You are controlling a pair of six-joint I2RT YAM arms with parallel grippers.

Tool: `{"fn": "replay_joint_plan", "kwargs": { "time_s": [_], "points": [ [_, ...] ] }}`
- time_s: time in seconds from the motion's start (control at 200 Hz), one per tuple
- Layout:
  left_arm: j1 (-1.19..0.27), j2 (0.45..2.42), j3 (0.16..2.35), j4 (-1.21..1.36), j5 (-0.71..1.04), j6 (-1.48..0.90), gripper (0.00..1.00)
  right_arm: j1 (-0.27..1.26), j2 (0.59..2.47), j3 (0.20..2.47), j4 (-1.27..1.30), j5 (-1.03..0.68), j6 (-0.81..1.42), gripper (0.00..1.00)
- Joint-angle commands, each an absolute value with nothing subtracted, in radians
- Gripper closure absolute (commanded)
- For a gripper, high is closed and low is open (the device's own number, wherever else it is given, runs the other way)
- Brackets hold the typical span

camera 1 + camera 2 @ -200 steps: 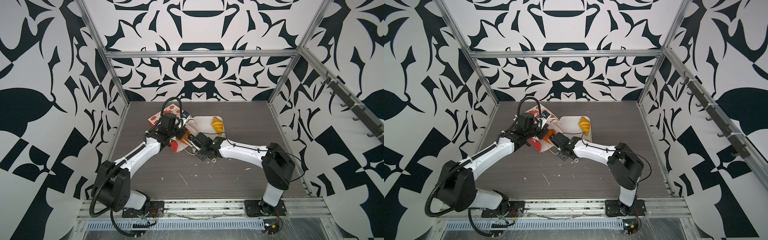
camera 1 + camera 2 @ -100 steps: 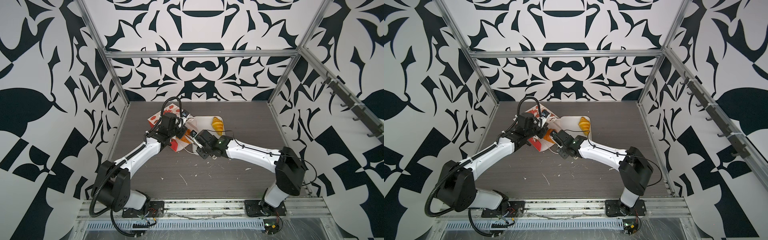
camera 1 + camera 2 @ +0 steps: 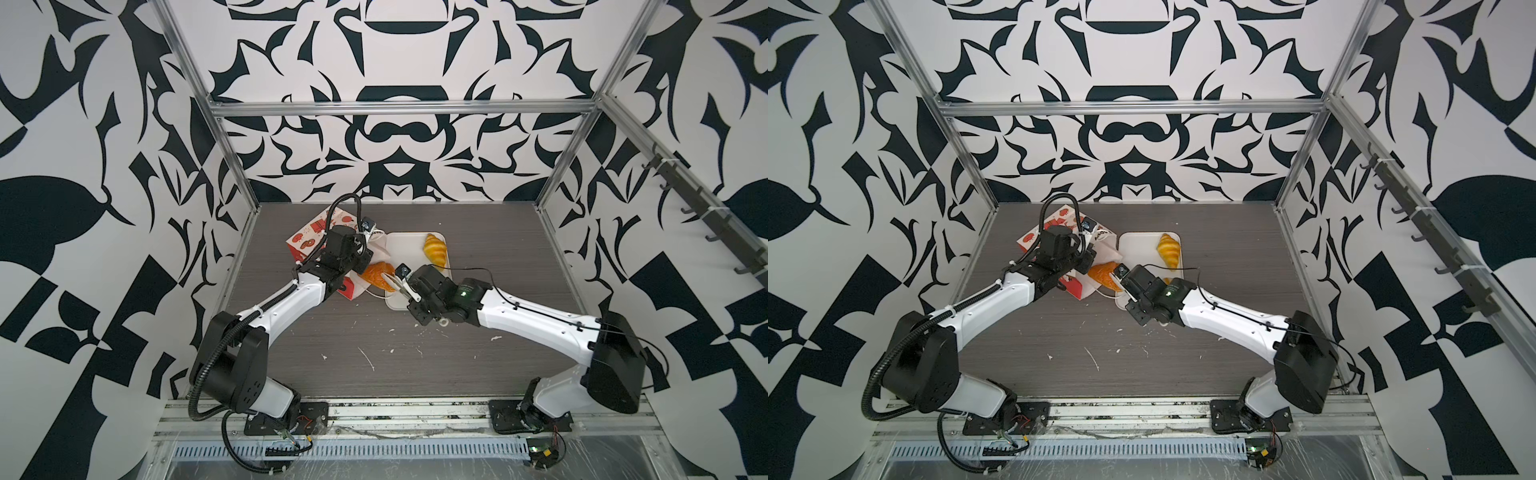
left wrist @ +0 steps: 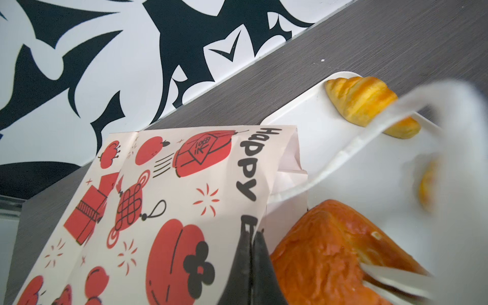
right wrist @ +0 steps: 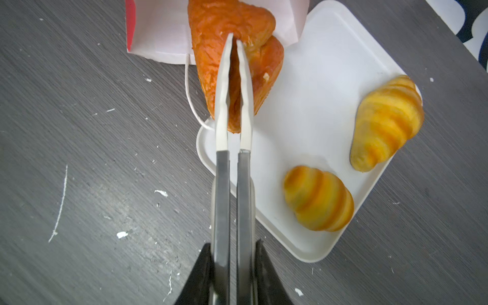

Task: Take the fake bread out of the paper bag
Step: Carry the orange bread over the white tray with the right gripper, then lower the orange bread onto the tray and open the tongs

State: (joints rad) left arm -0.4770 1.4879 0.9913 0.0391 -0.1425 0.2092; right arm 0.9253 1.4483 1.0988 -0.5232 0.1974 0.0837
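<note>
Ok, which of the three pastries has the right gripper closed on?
The darker orange triangular pastry at the mouth of the bag; the right gripper pinches it. The two yellow croissants lie free on the white tray.

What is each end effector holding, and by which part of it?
The right end effector pinches the brown triangular pastry by a fold on its top; the left end effector grips the paper bag at its mouth edge.
</note>
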Motion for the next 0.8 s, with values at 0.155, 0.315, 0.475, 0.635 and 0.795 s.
{"fn": "replay_joint_plan", "kwargs": {
  "time_s": [0.155, 0.315, 0.475, 0.635, 0.795],
  "points": [
    [-0.463, 1.506, 1.038, 0.084, -0.216, 0.129, 1.00, 0.916, 1.276, 1.061, -0.543, 0.265, 0.130, 0.75],
    [-0.449, 1.491, 1.034, 0.095, -0.263, 0.094, 1.00, 0.880, 1.241, 1.048, -0.565, 0.307, 0.132, 0.75],
    [-0.431, 1.459, 1.013, 0.103, -0.278, 0.078, 1.00, 0.809, 1.242, 1.054, -0.546, 0.288, 0.129, 0.75],
    [-0.421, 1.422, 0.980, 0.111, -0.279, 0.068, 1.00, 0.729, 1.294, 1.065, -0.487, 0.229, 0.125, 0.75],
    [-0.420, 1.394, 0.965, 0.109, -0.272, 0.071, 1.00, 0.687, 1.412, 1.112, -0.418, 0.161, 0.109, 0.75]
  ]
}}
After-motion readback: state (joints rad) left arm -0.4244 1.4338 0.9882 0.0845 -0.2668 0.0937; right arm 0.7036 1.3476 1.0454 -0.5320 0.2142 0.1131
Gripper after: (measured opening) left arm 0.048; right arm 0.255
